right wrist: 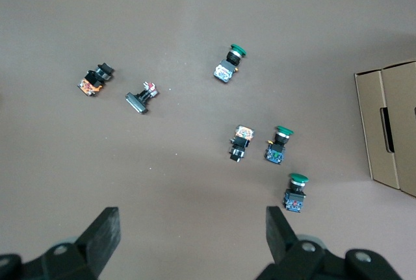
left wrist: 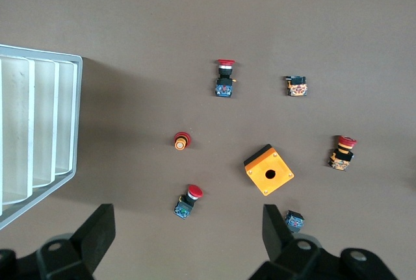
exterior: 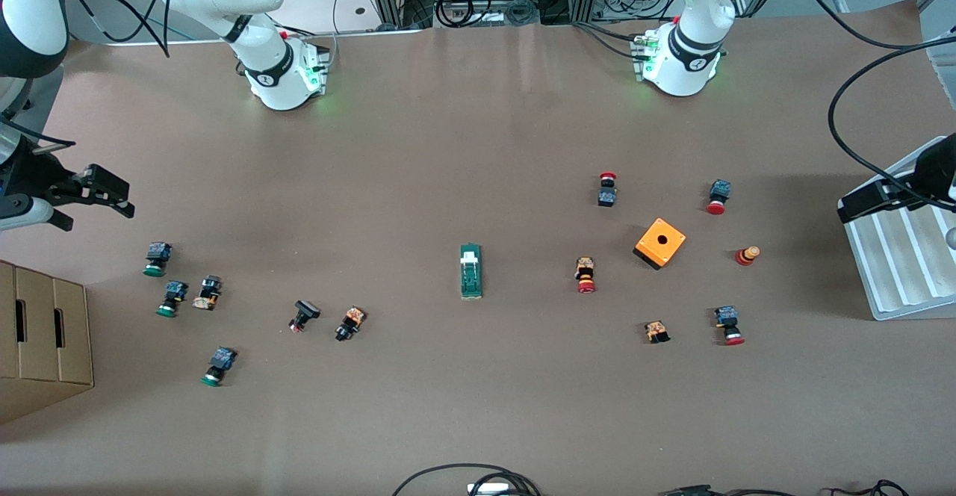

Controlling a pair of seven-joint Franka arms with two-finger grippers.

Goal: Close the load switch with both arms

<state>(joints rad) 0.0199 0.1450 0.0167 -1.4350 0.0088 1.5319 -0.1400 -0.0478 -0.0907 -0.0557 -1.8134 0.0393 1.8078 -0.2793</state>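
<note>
The load switch (exterior: 470, 270), a narrow dark-green block with a white lever part, lies flat near the middle of the table; neither wrist view shows it. My right gripper (exterior: 119, 199) hangs open and empty high over the right arm's end of the table, above the green-capped buttons (right wrist: 277, 145). My left gripper (exterior: 859, 205) hangs open and empty over the left arm's end, by the white tray (exterior: 904, 257). In the left wrist view its fingers (left wrist: 97, 229) stand wide apart, with the tray, an orange box and several buttons in view. Both grippers are well apart from the switch.
An orange box with a hole (exterior: 660, 243) and several red-capped buttons (exterior: 585, 274) lie toward the left arm's end. Several green-capped buttons (exterior: 157, 258) and small parts lie toward the right arm's end, near a cardboard box (exterior: 45, 332). Cables lie at the table's near edge.
</note>
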